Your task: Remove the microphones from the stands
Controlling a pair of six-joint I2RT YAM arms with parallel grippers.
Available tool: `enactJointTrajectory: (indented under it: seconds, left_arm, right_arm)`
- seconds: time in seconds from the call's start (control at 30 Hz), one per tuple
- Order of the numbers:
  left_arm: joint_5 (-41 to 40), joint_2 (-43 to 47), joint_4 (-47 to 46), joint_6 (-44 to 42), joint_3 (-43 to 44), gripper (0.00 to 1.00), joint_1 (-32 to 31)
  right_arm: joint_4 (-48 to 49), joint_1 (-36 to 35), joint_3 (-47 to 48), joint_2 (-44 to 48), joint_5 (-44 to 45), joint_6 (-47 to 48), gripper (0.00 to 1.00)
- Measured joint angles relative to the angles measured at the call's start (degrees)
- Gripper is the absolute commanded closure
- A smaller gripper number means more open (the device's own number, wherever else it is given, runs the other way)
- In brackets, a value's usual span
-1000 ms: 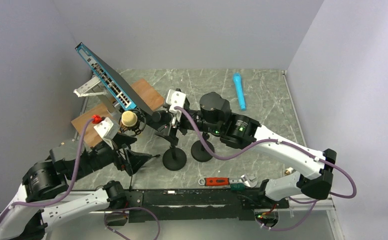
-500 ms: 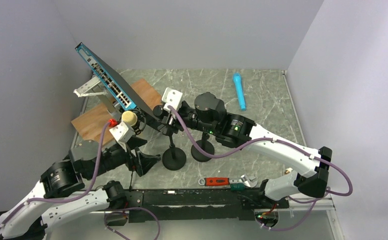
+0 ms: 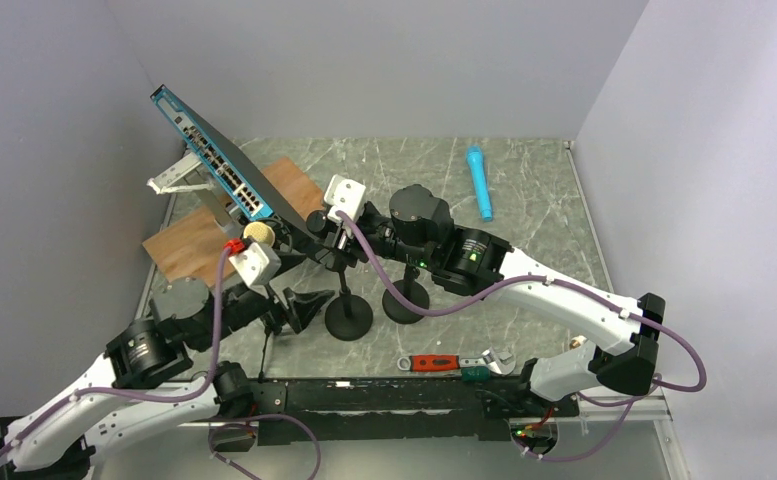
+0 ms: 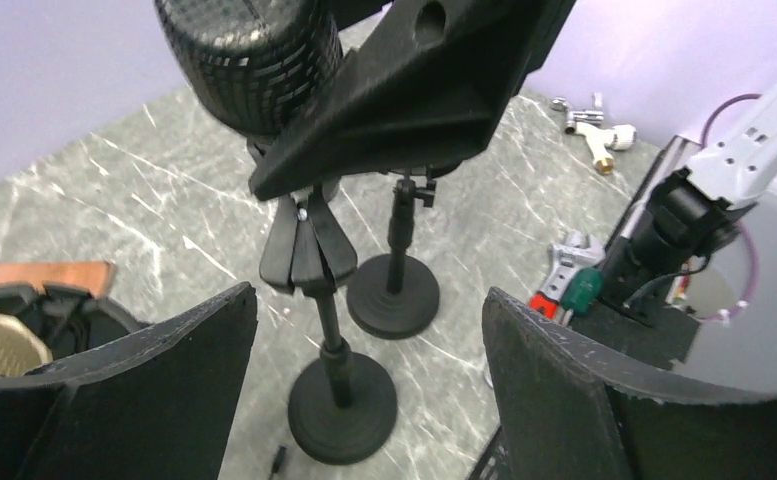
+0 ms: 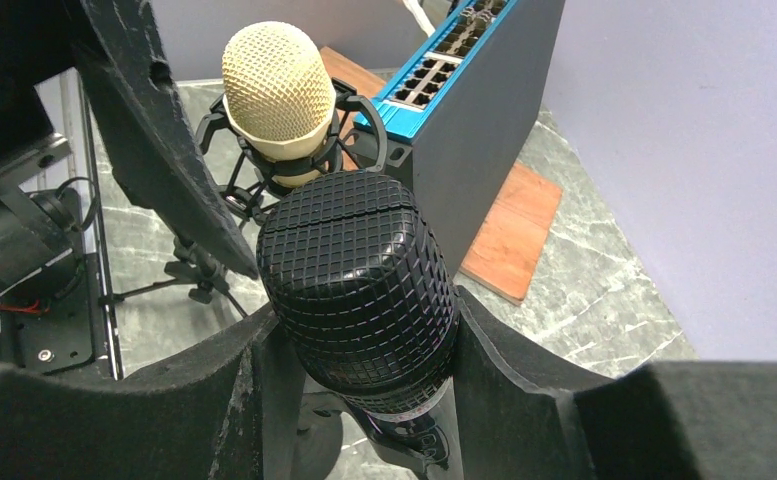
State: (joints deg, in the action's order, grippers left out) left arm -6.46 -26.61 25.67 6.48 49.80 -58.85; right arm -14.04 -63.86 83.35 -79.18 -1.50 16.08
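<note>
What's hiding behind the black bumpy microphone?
A gold mesh microphone, with the blue-faced network switch beyond it. The black grid-textured microphone covers the gold one's lower body.

Even, diffuse light fills the enclosure, laying only faint, soft-edged shadows on the marbled worktop [image 3: 404, 165]. In both wrist views the dark fingers [image 4: 144, 390] at the near edges loom large and slightly soft, while the black microphone [image 5: 354, 280] is crisp.
</note>
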Motion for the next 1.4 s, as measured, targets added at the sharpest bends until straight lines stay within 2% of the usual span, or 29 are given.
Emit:
enactJointTrajectory:
  seconds: [0.27,0.67,0.77,0.93,1.1,1.2,1.3,1.4]
  left_arm:
    - [-1.81,-6.78,-3.91,-4.24,0.04,0.2,0.0]
    - [-7.21,-7.63,-7.8,-6.82,-1.79,0.2,0.0]
    - [-8.48,-8.41,-7.76,-6.95,-1.86,0.24,0.0]
    - [-9.99,-9.57,-7.85,-6.93,-2.29,0.36,0.0]
    - [-10.51,-10.1,-7.93,-6.91,-3.37,0.3,0.0]
    - [-10.58,-10.51,-8.0,-6.91,-3.69,0.3,0.0]
    - [-10.58,-11.13,-8.5,-6.91,-3.69,0.34,0.0]
    - [-11.02,-11.52,-8.72,-6.43,-3.69,0.46,0.0]
  right_arm:
    - [0.04,0.0,0.0,0.0,-0.11,-0.22,0.91]
    - [0.11,0.0,-0.02,0.0,-0.5,-0.28,0.92]
    - [0.11,0.0,-0.02,0.0,-0.52,-0.46,0.92]
    - [0.17,0.0,-0.02,0.0,-0.59,-0.66,0.92]
    - [0.17,0.0,-0.02,0.0,-0.72,-0.68,0.92]
    - [0.17,0.0,-0.02,0.0,-0.74,-0.7,0.92]
    - [0.17,0.0,-0.02,0.0,-0.79,-0.76,0.92]
    - [0.26,0.0,-0.02,0.0,-1.09,-0.92,0.93]
